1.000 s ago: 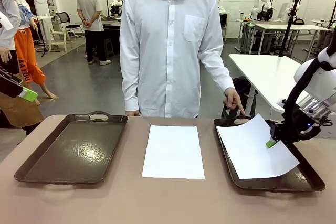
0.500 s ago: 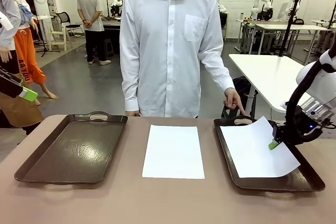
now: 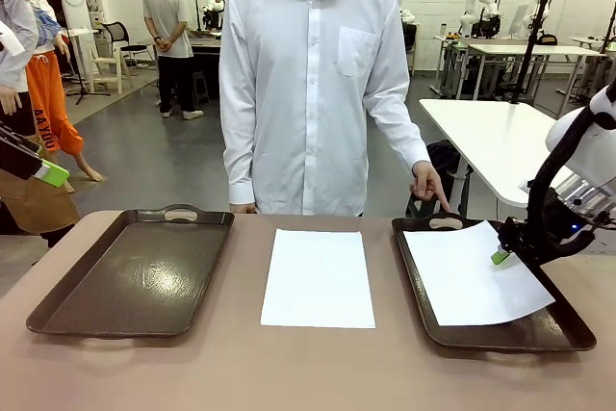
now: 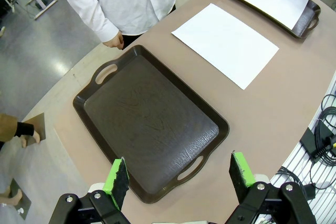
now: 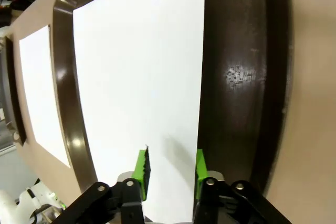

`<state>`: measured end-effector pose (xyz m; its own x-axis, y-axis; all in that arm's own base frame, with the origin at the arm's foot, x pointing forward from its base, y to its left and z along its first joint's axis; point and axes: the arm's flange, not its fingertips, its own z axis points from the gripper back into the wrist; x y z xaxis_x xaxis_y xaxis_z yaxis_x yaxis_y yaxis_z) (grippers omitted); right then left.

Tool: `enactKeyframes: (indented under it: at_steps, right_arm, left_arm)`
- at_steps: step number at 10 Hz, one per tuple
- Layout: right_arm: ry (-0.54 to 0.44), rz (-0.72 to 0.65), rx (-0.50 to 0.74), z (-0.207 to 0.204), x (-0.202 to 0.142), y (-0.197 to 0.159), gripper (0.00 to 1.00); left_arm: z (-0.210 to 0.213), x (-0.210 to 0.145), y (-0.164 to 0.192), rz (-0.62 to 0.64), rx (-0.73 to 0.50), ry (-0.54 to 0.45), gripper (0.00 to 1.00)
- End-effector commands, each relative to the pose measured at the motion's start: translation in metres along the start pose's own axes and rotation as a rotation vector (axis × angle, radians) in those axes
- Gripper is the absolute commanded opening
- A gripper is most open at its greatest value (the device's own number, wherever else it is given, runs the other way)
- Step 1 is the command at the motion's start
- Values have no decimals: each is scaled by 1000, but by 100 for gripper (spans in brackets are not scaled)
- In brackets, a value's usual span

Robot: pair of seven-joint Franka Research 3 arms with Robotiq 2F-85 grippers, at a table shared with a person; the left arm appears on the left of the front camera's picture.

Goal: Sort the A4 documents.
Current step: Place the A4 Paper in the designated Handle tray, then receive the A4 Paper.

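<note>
One A4 document [image 3: 318,278] flat at the table's [image 3: 289,372] middle, second A4 document [image 3: 470,276] inside right tray [image 3: 570,332] near the right edge, right tool [image 3: 500,257] pads parted at that sheet's right edge, left tool [image 4: 178,174] spread wide above left tray [image 4: 152,129].

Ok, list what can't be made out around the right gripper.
- Whether the right gripper touches the sheet: front view, too small.
- The sheet's end by the fingers: right wrist view, behind them and cut by the bottom edge.
- Far right corner of the right tray: front view, behind the arm.
</note>
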<state>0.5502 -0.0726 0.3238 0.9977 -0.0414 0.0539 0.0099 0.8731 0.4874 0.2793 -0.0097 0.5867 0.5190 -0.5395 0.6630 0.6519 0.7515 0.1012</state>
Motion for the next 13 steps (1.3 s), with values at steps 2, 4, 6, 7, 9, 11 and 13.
enactKeyframes:
  at_steps: [2,4,6,7,9,11,13]
  right_arm:
    - [-36,-51,-119,10,-11,-6,77]
    - [-60,-75,-128,19,-14,-10,96]
    - [-50,-41,-98,17,-6,-12,97]
    - [-50,-41,-98,17,-6,-12,97]
    - [-50,-41,-98,17,-6,-12,97]
    - [-50,-41,-98,17,-6,-12,97]
    - [-50,-41,-98,17,-6,-12,97]
  left_arm:
    - [0,0,1,1,0,0,100]
    - [0,0,1,1,0,0,100]
    - [0,0,1,1,0,0,100]
    - [0,0,1,1,0,0,100]
    - [0,0,1,1,0,0,100]
    - [0,0,1,1,0,0,100]
    - [0,0,1,1,0,0,100]
